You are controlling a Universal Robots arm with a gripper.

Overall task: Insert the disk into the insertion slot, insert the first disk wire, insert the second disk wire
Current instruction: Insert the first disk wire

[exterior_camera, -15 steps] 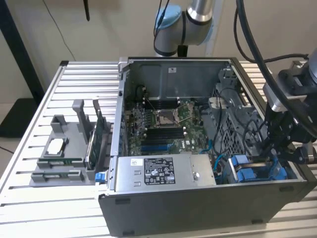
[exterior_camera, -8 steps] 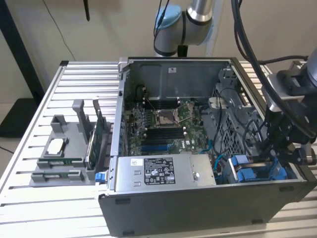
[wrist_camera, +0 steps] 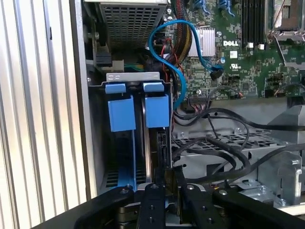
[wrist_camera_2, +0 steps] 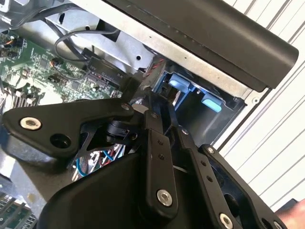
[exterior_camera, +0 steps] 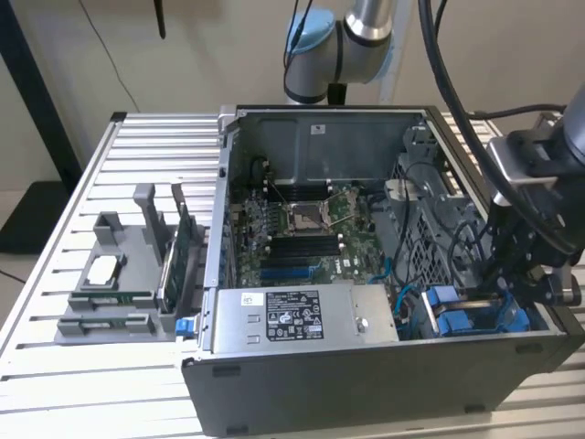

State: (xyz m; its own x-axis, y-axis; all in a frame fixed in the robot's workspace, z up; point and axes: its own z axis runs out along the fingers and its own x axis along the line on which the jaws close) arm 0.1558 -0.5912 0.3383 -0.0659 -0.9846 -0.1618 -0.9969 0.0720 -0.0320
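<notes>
In the first wrist view the disk (wrist_camera: 159, 143) stands on edge in the insertion slot (wrist_camera: 133, 76) of the grey drive cage, its blue carrier tab (wrist_camera: 157, 110) level with a second blue-fronted carrier (wrist_camera: 121, 113) beside it. My gripper (wrist_camera: 170, 179) is at the disk's near end, fingers close together and shut on a black disk wire's connector. In the exterior view the gripper (exterior_camera: 512, 297) reaches down into the case's corner on that view's right, above the blue carriers (exterior_camera: 452, 320). A loose blue wire (wrist_camera: 167, 57) ends in a dark plug (wrist_camera: 214, 74). Black wires (wrist_camera: 224, 157) loop beside the fingers.
The open computer case (exterior_camera: 366, 375) lies on a slatted metal table (exterior_camera: 110, 183). Inside are the motherboard (exterior_camera: 302, 229) and a power supply box (exterior_camera: 302, 315). A grey fixture (exterior_camera: 119, 283) with parts stands at the exterior view's left. The case wall (wrist_camera_2: 214, 43) is close to the gripper.
</notes>
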